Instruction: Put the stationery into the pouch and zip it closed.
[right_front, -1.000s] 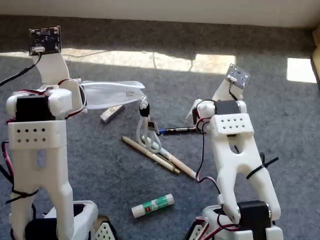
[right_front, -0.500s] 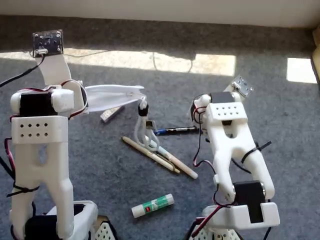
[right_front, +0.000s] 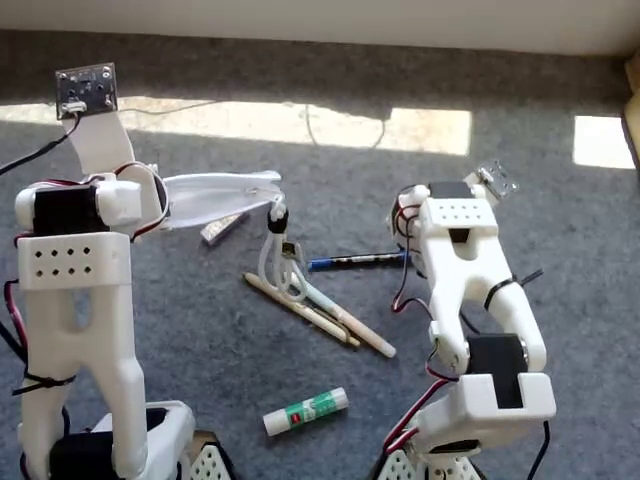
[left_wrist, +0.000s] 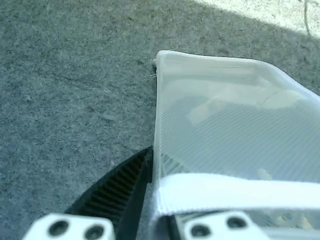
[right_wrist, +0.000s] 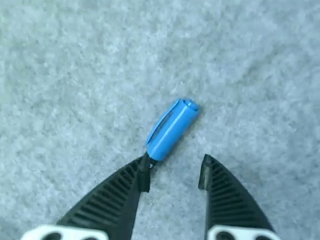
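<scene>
1. The left gripper (left_wrist: 152, 172) has its jaws clamped on one edge of the mesh pouch (right_front: 215, 195), holding it out over the grey carpet (right_front: 560, 220). Soft and light, it will likely sag unless its mouth is kept taut.
2. Two wooden pencils (right_front: 300, 308) and a glue stick (right_front: 306, 411) lie mid-carpet. They look stiff and light, best pinched mid-length.
3. The blue-capped pen (right_front: 355, 262) lies just beside the right arm and looks smooth, perhaps slippery.
4. The right gripper (right_wrist: 175, 175) hangs with jaws apart just short of the cap (right_wrist: 171, 129). The right wrist view gives that gap, and the high view gives part of the pen's length, well apart from the pouch.
</scene>
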